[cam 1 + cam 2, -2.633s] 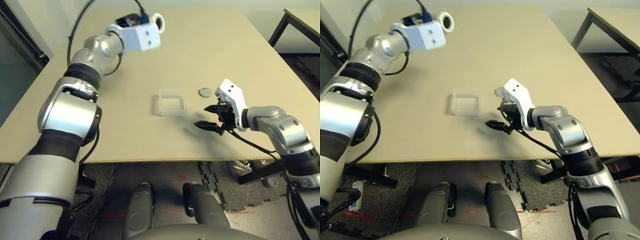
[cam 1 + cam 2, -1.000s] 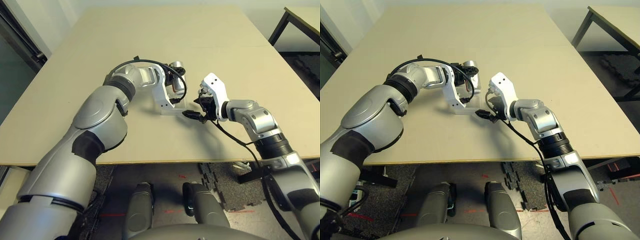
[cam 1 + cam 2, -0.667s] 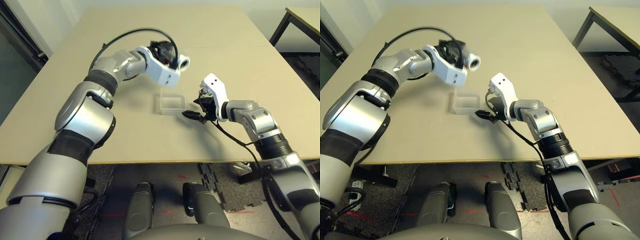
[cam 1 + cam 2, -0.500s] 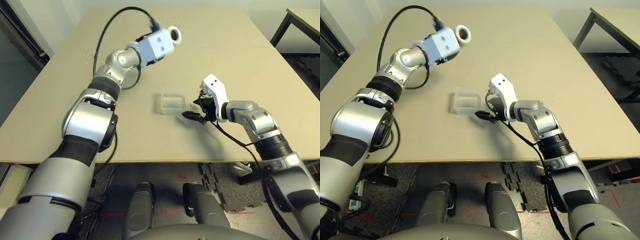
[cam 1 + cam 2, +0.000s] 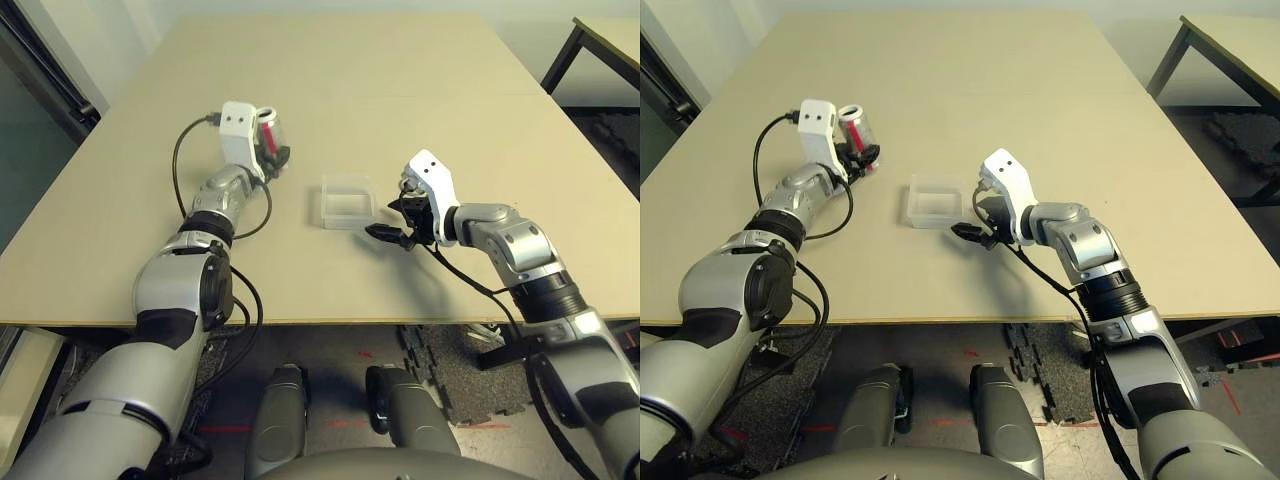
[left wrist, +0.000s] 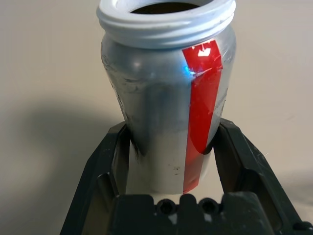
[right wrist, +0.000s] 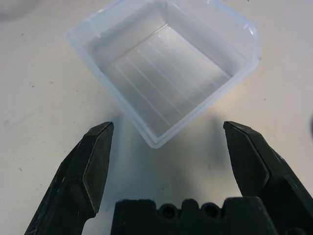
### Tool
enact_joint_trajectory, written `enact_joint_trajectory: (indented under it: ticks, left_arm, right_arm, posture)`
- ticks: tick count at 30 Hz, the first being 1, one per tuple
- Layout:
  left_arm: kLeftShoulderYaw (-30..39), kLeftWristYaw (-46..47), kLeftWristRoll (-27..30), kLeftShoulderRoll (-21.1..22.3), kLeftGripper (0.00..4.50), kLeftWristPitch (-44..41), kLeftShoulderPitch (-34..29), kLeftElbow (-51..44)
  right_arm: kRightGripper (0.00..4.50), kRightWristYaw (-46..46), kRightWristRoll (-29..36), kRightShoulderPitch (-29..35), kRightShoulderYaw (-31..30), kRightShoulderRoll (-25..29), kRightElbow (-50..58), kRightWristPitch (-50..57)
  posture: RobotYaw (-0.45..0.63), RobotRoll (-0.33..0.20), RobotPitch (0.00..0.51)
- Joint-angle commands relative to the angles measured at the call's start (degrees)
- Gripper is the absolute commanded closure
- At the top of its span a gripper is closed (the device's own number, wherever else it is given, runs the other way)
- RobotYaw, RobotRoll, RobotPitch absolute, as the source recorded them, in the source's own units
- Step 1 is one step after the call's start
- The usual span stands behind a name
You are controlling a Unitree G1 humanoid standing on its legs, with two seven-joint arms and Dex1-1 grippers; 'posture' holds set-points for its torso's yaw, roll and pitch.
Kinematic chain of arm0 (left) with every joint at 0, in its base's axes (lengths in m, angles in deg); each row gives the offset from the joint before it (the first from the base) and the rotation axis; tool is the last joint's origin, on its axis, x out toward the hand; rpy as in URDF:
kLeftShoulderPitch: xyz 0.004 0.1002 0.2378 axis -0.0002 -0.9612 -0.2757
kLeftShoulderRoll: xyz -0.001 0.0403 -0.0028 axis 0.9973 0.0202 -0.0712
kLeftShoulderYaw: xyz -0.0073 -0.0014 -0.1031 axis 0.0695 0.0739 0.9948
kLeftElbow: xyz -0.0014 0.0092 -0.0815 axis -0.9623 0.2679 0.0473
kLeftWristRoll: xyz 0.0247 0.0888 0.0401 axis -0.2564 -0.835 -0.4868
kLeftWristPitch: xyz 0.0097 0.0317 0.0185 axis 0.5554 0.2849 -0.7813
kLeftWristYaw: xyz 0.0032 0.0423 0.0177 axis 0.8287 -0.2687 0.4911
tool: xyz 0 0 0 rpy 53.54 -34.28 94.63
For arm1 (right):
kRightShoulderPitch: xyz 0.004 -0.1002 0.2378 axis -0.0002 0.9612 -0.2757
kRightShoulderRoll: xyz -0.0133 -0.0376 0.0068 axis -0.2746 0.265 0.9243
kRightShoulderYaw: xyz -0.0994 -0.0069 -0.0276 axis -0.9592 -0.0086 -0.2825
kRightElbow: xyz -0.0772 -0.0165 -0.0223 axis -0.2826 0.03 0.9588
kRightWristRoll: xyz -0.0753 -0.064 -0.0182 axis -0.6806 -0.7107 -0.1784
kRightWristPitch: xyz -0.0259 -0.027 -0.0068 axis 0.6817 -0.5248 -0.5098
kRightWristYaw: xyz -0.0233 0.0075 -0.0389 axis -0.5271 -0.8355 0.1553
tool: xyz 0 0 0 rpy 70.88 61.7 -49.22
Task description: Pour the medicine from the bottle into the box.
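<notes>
The bottle (image 5: pixel 267 134), silver with a red label and an open mouth with no cap on it, sits low over the table left of the box. My left gripper (image 5: pixel 275 156) is shut on it, one finger on each side of the bottle's body (image 6: pixel 166 122). The box (image 5: pixel 346 200) is a clear shallow tray at the table's middle, and its inside (image 7: pixel 166 68) looks bare. My right gripper (image 5: pixel 392 220) is open just off the box's right side, its fingers (image 7: pixel 95 161) spread wide facing the box's corner. The medicine is out of view.
The tan table (image 5: pixel 420 90) stretches wide behind and to both sides of the box. Its front edge runs under my right forearm. A second table (image 5: pixel 605 35) stands at the far right, with dark floor mats below it.
My left arm swung up away from the box with the bottle, then came down to the table left of the box. The right gripper shifted a little, and the box stayed put.
</notes>
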Motion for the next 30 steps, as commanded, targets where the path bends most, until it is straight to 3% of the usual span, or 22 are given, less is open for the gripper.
enact_joint_trajectory:
  ticks: [1, 12, 15, 19, 23, 26, 28, 30]
  left_arm:
    - [0.73, 1.24, 0.91, -0.55, 1.76, -1.19, -1.05, -0.14]
    - [-0.51, 1.08, -0.74, 0.49, 1.76, -0.57, 1.29, 0.17]
    - [-3.16, 0.47, -3.52, 2.03, 1.76, 1.82, 3.09, 0.19]
    - [-15.26, 0.37, -16.19, 6.65, 1.76, 11.08, 10.02, 0.12]
    - [-34.64, 4.86, -35.88, 9.48, 1.76, 23.57, 17.79, 0.29]
    - [-51.65, 13.80, -52.88, 9.33, 1.76, 31.09, 21.77, 0.23]
    - [-60.98, 19.85, -61.72, 8.15, 1.76, 33.83, 22.97, 0.29]
    - [-66.74, 24.15, -66.98, 7.10, 1.76, 35.25, 23.40, 0.70]
  right_arm:
    - [0.00, -0.41, 0.69, 1.55, 1.23, 0.58, 2.44, 0.72]
    - [0.00, -0.85, 1.41, 3.68, 2.32, 1.92, 6.10, 2.05]
    - [0.00, -0.99, 1.35, 3.80, 2.35, 1.93, 6.15, 2.05]
    - [0.00, -0.90, 1.34, 3.53, 2.33, 2.07, 6.03, 2.15]
    - [0.00, -0.74, 1.14, 2.97, 2.14, 2.01, 5.17, 1.76]
    - [0.00, -0.86, 1.02, 2.65, 1.87, 1.44, 4.57, 1.32]
    - [0.00, -1.02, 0.88, 2.15, 1.61, 0.74, 3.96, 0.99]
    - [0.00, -1.12, 0.68, 1.57, 1.45, 0.13, 3.29, 0.70]
  posture:
    - [0.05, 0.000, 0.118]
    - [0.04, 0.000, 0.106]
    - [0.04, 0.000, 0.104]
    - [0.05, 0.000, 0.102]
    - [0.05, 0.000, 0.101]
    - [0.06, 0.000, 0.099]
    - [0.05, 0.000, 0.096]
    - [0.05, 0.000, 0.094]
